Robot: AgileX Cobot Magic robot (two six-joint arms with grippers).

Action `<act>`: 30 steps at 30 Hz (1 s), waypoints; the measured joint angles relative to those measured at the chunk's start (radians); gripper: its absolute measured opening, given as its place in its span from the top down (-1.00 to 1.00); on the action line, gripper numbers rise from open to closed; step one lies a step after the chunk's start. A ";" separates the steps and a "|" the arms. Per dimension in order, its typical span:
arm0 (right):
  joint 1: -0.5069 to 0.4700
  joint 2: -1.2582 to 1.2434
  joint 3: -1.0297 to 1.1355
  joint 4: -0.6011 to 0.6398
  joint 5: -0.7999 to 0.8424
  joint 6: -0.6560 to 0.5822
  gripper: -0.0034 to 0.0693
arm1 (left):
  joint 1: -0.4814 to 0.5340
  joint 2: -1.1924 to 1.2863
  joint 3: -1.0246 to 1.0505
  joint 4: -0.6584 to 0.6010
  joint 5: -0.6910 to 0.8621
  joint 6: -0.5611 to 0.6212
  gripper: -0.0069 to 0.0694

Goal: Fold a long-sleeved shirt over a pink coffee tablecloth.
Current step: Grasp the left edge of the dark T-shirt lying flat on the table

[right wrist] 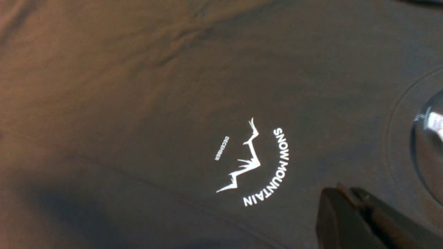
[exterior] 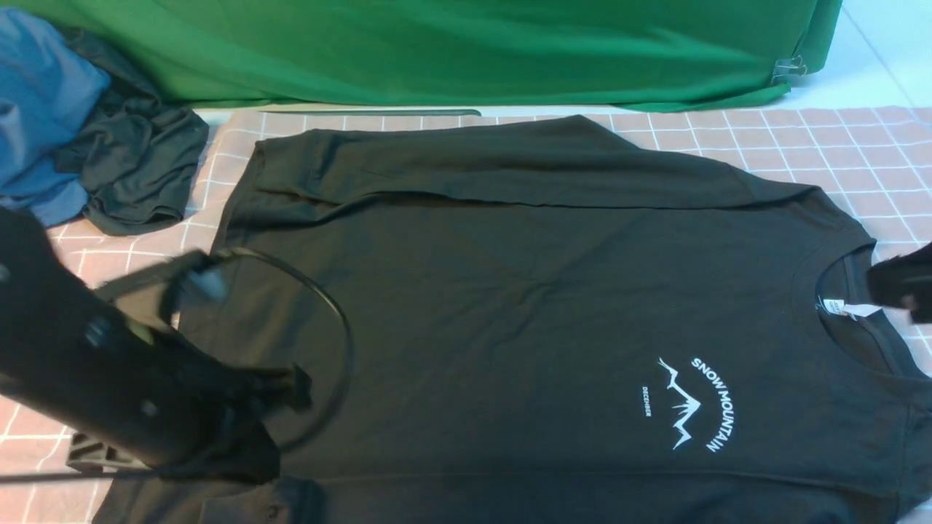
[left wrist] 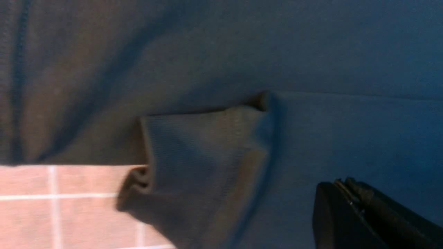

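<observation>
Left tool (left wrist: 341,195) is clenched with nothing visibly between its fingers, just beside a folded corner of the long-sleeved shirt (exterior: 510,291). Right tool (right wrist: 341,199) is also clenched, near the collar. The shirt lies spread beneath both on the pink coffee tablecloth (exterior: 837,153).

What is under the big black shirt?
A pink cloth with white squares lies under the shirt, showing around its edges. Anything else beneath the shirt is covered.
</observation>
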 joint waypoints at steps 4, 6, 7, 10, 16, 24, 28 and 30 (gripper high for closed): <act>0.000 0.002 0.051 0.008 -0.065 -0.008 0.80 | -0.072 0.000 0.000 0.115 -0.012 -0.096 0.78; 0.000 0.002 0.057 0.009 -0.078 -0.008 0.80 | -0.080 0.000 0.000 0.124 -0.019 -0.089 0.74; 0.000 0.002 0.057 0.010 -0.086 -0.008 0.80 | -0.081 0.003 0.000 0.128 -0.023 -0.082 0.69; 0.000 0.002 0.057 0.014 -0.103 -0.008 0.80 | -0.081 0.021 0.000 0.140 -0.033 -0.046 0.46; 0.000 0.002 0.057 0.016 -0.109 -0.008 0.80 | -0.081 0.157 0.000 0.143 -0.072 0.046 -0.28; 0.000 0.002 0.057 0.019 -0.109 -0.008 0.80 | -0.081 0.298 0.000 0.167 -0.179 0.102 -0.71; 0.000 0.002 0.057 0.032 -0.109 -0.018 0.79 | -0.081 0.326 0.000 0.175 -0.146 0.133 -0.34; 0.000 0.002 0.057 0.037 -0.109 -0.028 0.79 | -0.081 0.325 0.000 0.167 -0.116 0.156 -0.03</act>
